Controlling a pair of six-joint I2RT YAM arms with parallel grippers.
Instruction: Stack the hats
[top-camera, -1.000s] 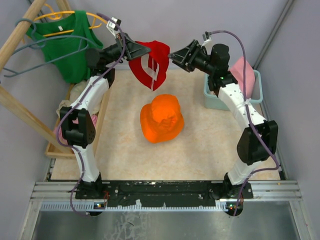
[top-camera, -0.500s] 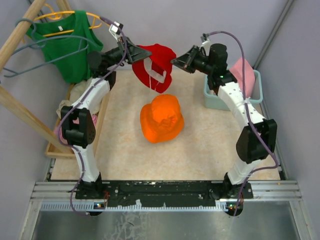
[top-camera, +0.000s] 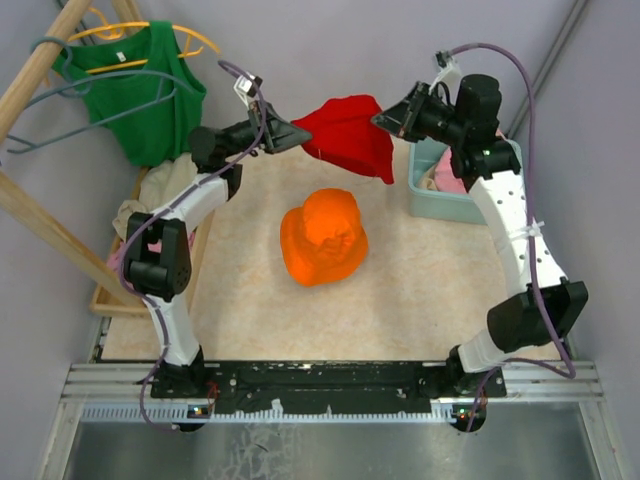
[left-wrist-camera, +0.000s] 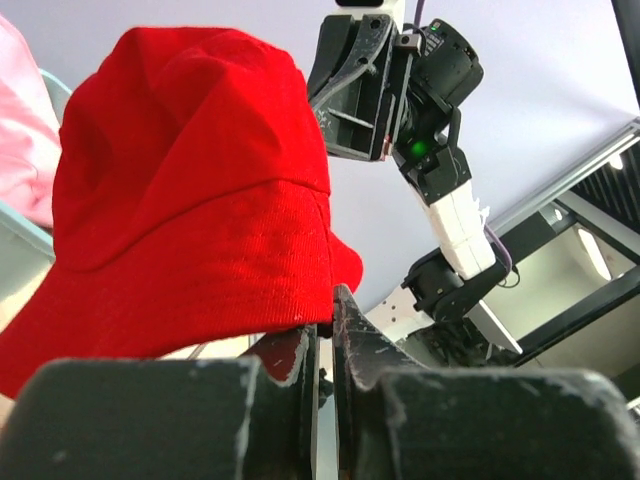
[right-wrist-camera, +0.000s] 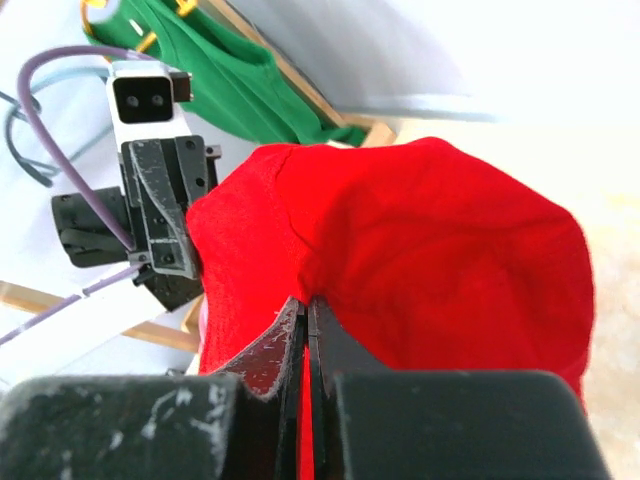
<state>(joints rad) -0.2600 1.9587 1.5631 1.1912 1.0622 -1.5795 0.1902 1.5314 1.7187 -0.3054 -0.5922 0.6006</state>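
Observation:
A red hat (top-camera: 347, 133) hangs in the air at the back of the table, stretched between both arms. My left gripper (top-camera: 298, 138) is shut on its brim at the left side, seen close up in the left wrist view on the red hat (left-wrist-camera: 190, 210). My right gripper (top-camera: 383, 120) is shut on the opposite brim, pinching the red hat (right-wrist-camera: 430, 260) in the right wrist view. An orange hat (top-camera: 323, 238) sits crown up on the mat in the middle, below and in front of the red one.
A teal bin (top-camera: 452, 205) holding pink cloth (top-camera: 447, 184) stands at the back right. A green tank top (top-camera: 140, 95) hangs on a hanger at the back left. A wooden tray (top-camera: 150, 190) with beige and pink cloth lies along the left edge.
The right gripper closed on the red hat's free brim and drew back to the right. The hat went from hanging loose under the left gripper to being spread between both.

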